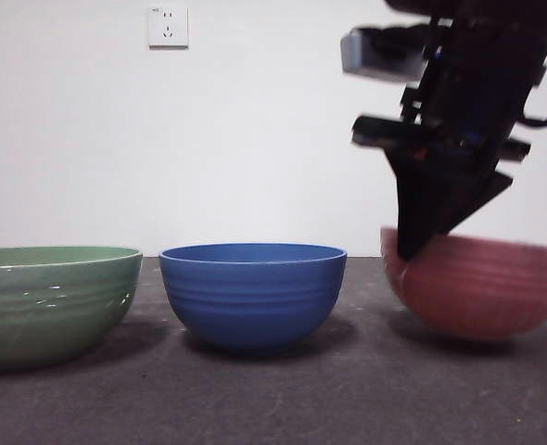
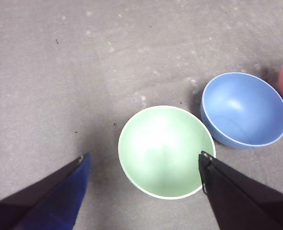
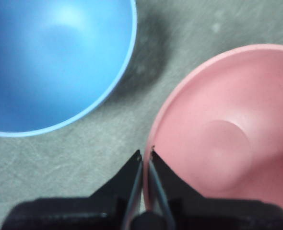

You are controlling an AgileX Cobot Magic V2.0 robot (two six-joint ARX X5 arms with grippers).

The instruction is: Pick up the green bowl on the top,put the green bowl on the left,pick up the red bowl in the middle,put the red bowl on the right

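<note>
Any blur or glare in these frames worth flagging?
Front view: the red bowl is smeared, while the blue bowl and green bowl stay sharp. Left wrist view: glare washes out the green bowl's inside. Right wrist view: soft throughout, right tool included.

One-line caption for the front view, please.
Right claw pinches the tilted red bowl's rim beside the blue bowl; green bowl sits left.

No readable text, label, brand, number or sign is to be found on anything shown in these views.
</note>
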